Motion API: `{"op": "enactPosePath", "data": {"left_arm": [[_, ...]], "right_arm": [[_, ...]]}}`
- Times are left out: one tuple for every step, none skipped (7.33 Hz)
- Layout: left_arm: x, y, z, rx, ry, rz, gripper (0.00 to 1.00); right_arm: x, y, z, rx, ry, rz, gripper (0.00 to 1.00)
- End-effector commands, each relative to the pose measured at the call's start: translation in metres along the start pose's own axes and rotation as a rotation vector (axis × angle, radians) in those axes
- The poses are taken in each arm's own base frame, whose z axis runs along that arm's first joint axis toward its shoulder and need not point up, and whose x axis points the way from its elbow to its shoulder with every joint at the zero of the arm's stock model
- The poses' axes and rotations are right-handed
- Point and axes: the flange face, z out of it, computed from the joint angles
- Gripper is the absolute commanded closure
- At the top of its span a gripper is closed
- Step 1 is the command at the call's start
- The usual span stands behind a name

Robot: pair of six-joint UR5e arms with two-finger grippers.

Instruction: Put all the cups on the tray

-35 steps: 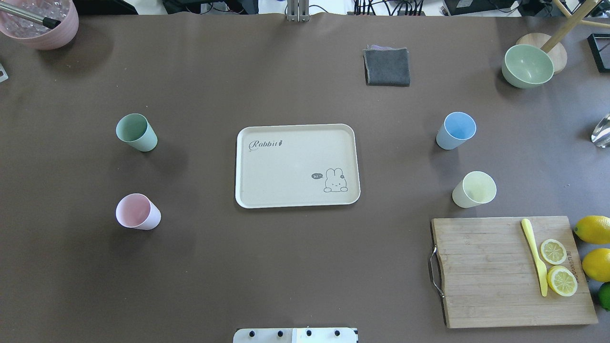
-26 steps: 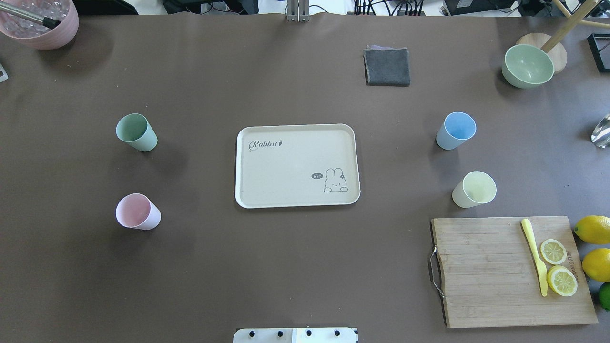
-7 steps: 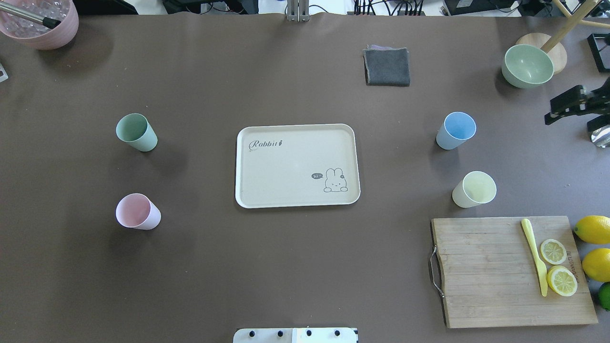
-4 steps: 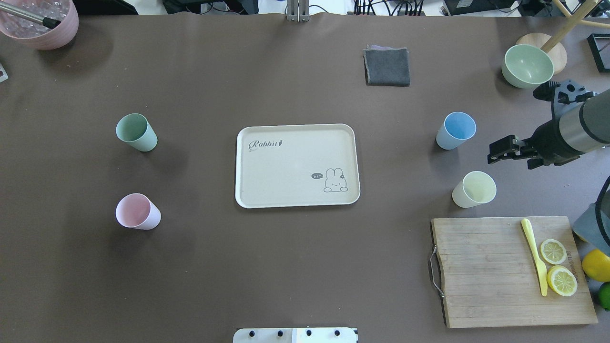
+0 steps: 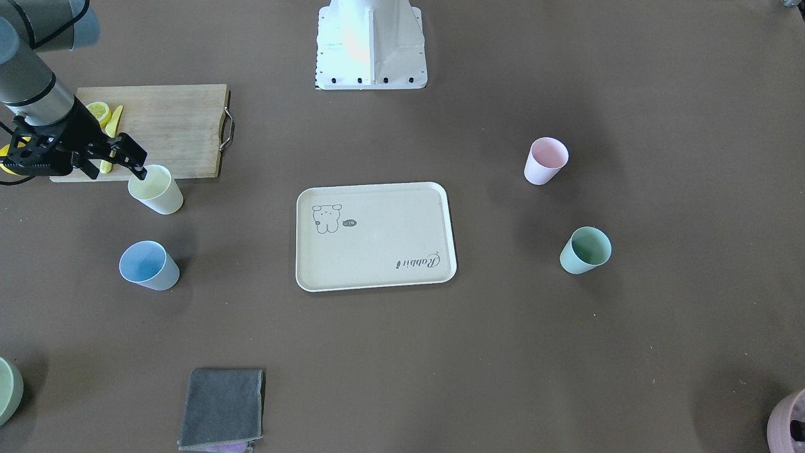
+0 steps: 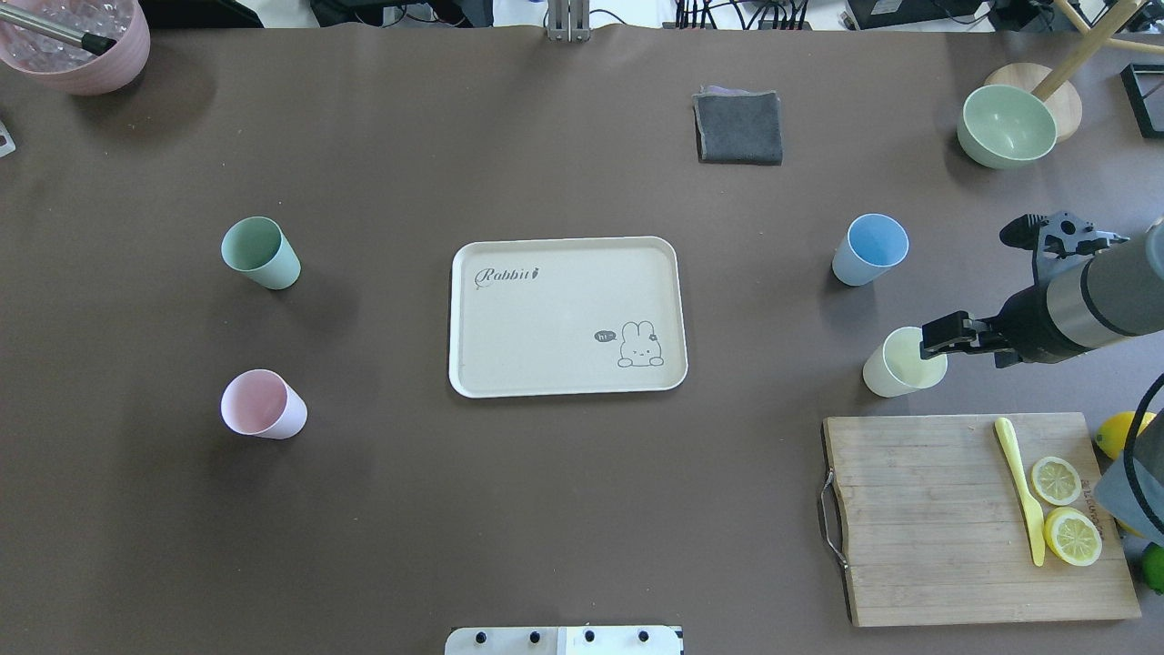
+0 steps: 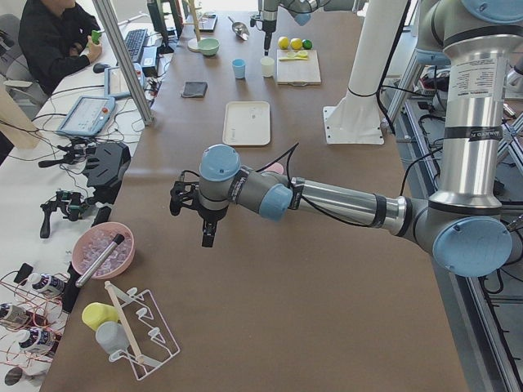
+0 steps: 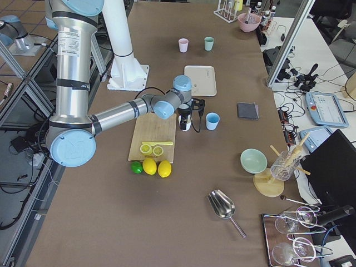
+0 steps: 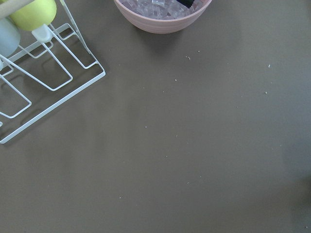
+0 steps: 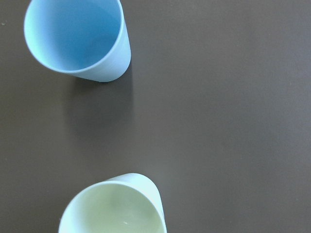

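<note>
Four small tapered cups upright on the brown desk, none on the cream rectangular tray at the centre.

Changed against half a second earlier: right gripper shifted nearer and further left, out of the gap between the light blue cup and the pale yellow cup. Now over the yellow one's right rim. Jaws parted in the front-facing view, one finger at the rim, nothing held. Same places as before for all cups and the tray.

Mint green cup far left of the tray, pink cup near left, blue far right, yellow near right. Yellow one just beyond the wooden cutting board with its yellow plastic knife and two lemon halves.

Left gripper hanging over bare desk near the mauve-pink pot of ice, well apart from every cup. Jaws open.

Printed on the tray: "Rabbit" in script at the far-left corner, a cartoon rabbit at the near-right corner with a small "hi" bubble. Dark lettering along the board's right edge, too small to read.
</note>
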Motion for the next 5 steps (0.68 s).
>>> {"op": "enactPosePath", "data": {"left_arm": [[0.000, 0.000, 0.000, -0.001, 0.001, -0.001, 0.02], [0.000, 0.000, 0.000, -0.001, 0.001, -0.001, 0.02], [-0.001, 0.000, 0.000, 0.000, 0.001, -0.002, 0.02], [-0.001, 0.000, 0.000, 0.000, 0.001, -0.002, 0.02], [0.000, 0.000, -0.001, 0.000, 0.003, 0.000, 0.02]], "right_arm": [[0.004, 0.000, 0.020, -0.006, 0.034, 0.005, 0.08], [0.000, 0.005, 0.026, -0.017, 0.036, 0.015, 0.50], [-0.010, 0.009, 0.029, -0.012, 0.035, 0.007, 0.99], [-0.016, 0.011, 0.029, -0.012, 0.028, -0.003, 1.00], [-0.026, 0.009, 0.028, -0.013, 0.015, -0.010, 1.00]]}}
